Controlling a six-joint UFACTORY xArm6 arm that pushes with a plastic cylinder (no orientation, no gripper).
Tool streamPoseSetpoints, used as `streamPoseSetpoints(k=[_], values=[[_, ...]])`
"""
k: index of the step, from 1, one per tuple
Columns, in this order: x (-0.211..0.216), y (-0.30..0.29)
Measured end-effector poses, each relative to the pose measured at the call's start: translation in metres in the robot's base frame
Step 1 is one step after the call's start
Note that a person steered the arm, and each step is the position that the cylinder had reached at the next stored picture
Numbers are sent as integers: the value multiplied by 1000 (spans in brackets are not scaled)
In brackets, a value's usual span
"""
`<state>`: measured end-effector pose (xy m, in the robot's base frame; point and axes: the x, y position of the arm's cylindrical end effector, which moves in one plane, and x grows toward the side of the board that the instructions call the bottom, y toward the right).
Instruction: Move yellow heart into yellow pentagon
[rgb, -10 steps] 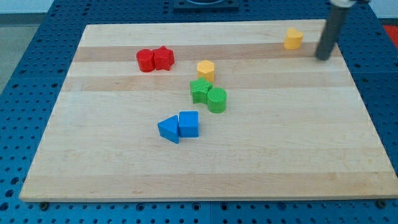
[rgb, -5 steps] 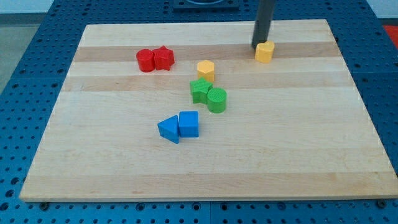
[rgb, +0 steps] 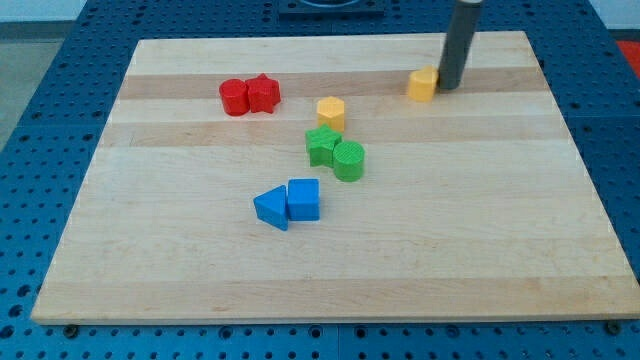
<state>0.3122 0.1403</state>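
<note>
The yellow heart (rgb: 422, 84) lies on the wooden board near the view's top, right of centre. My tip (rgb: 449, 86) stands just to the right of it, touching or nearly touching its right side. The yellow pentagon (rgb: 331, 111) lies further to the left and a little lower, just above the green blocks. The heart and the pentagon are well apart.
A green star (rgb: 322, 146) and a green cylinder (rgb: 348, 160) sit just below the pentagon. Two red blocks (rgb: 249, 95) lie together at the upper left. A blue triangle (rgb: 271, 208) and a blue block (rgb: 304, 199) lie together near the middle.
The heart moved left and down from near the board's top right. My tip went from its right to its upper left, then back to its right side.
</note>
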Motion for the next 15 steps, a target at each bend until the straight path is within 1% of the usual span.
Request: streamPoseSetpoints(k=[1,2,4,6,7,9,10,11,12,13,14,15], values=[[14,-40],[12,-40],[-24,-36],[-18,-87],[-18,-87],[4,-97],[4,-98],[-12,-85],[-22,-48],[-11,-36],[8,-51],[19,-84]])
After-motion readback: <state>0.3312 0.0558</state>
